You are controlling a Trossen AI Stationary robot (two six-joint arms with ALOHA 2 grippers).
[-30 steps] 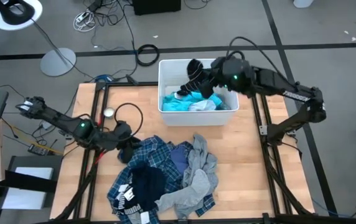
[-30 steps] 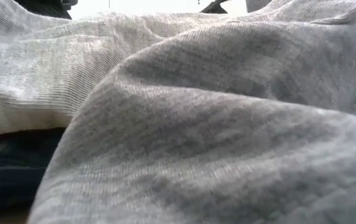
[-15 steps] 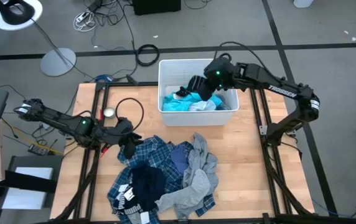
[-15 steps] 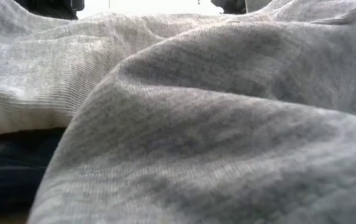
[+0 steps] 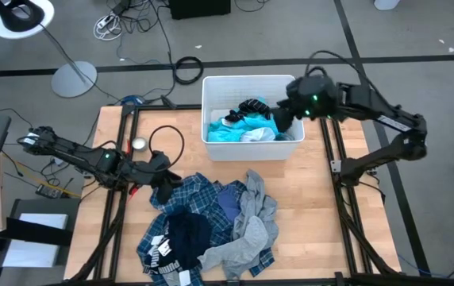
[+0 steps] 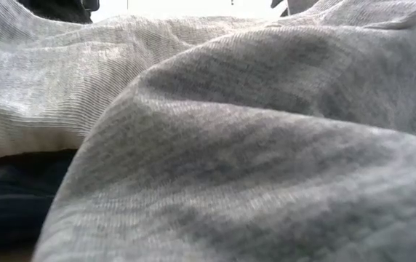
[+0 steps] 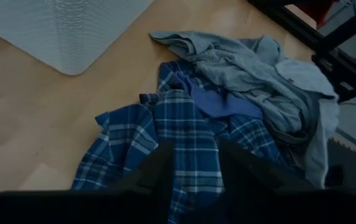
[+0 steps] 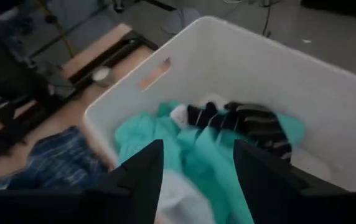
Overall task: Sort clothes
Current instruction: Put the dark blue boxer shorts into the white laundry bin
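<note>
The right hand (image 5: 282, 119) hangs over the right end of the white rectangular plastic bin (image 5: 211, 141), its two dark fingers (image 8: 139, 169) spread apart with nothing between them. Directly below it, inside the bin, a dark striped garment (image 5: 252, 107) lies loose on top of a bright turquoise garment (image 5: 231, 132), with a pale cloth beside them near the bin's front wall. In the right wrist view the striped piece (image 8: 252, 124) rests across the turquoise fabric (image 8: 196, 152) against the far wall of the bin (image 8: 240, 59). The left hand (image 5: 166, 187) hangs over the left edge of the pile on the wooden surface (image 5: 322, 214), its fingers (image 7: 159, 168) set apart and held above the blue-white plaid shirt (image 5: 195, 195); whether they pinch any cloth cannot be told. In the left wrist view the plaid shirt (image 7: 184, 130) spreads out just ahead of the fingers, with a plain grey garment (image 7: 252, 68) bunched beyond it. Seen from above, the grey garment (image 5: 251, 218) drapes down the right side of the pile, and a dark navy garment with white lettering (image 5: 175, 242) lies at the front left. The low view is filled by grey knit fabric (image 6: 252, 145) right against the lens.
</note>
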